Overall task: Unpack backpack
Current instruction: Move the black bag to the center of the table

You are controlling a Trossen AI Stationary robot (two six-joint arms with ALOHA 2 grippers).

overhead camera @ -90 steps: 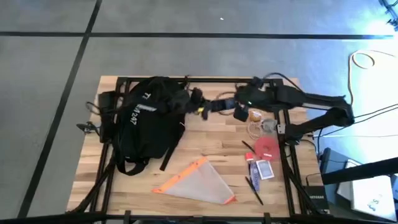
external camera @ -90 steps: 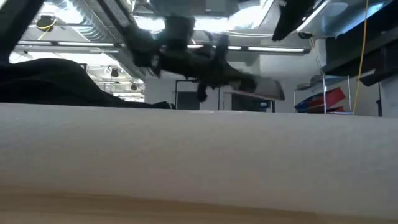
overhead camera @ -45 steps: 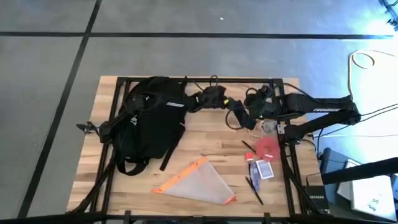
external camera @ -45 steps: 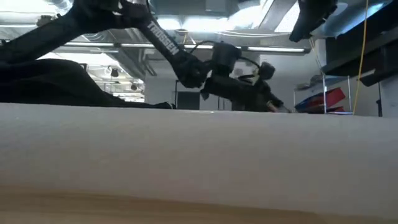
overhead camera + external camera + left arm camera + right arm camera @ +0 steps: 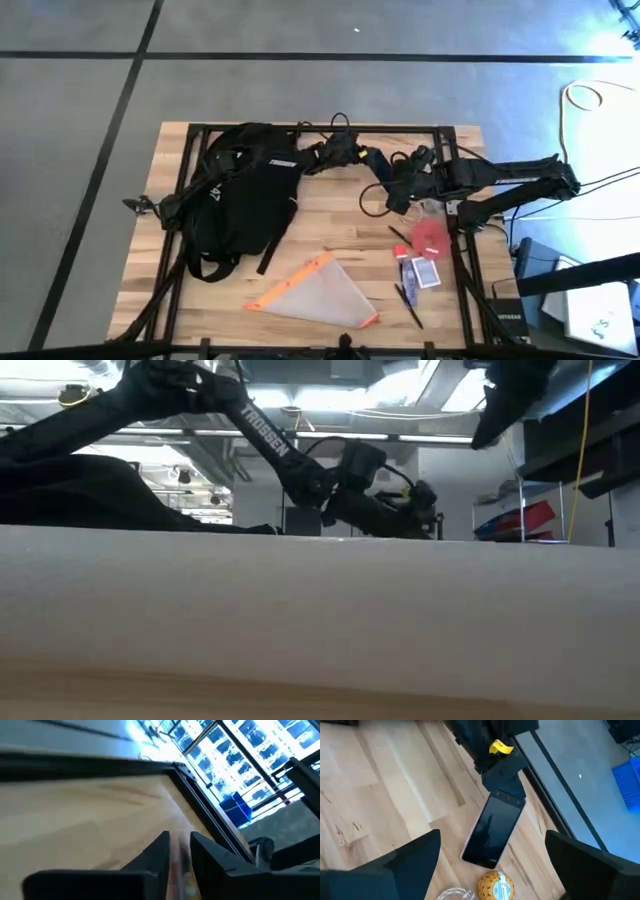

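lowering the phone (image 5: 491, 833) gently, we keep our left gripper (image 5: 503, 771) clenched on its top edge; our right gripper (image 5: 490, 865) waits released above it, the backpack (image 5: 245, 190) well behind the left gripper.

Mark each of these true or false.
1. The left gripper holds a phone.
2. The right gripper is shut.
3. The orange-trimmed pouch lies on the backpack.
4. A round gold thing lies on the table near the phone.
1. True. The left gripper is closed on one end of the phone.
2. False. The right gripper is wide open and holds nothing; it faces the phone.
3. False. The pouch lies flat on the table, apart from the backpack.
4. True. The round gold thing sits on the wood just beyond the phone's free end.
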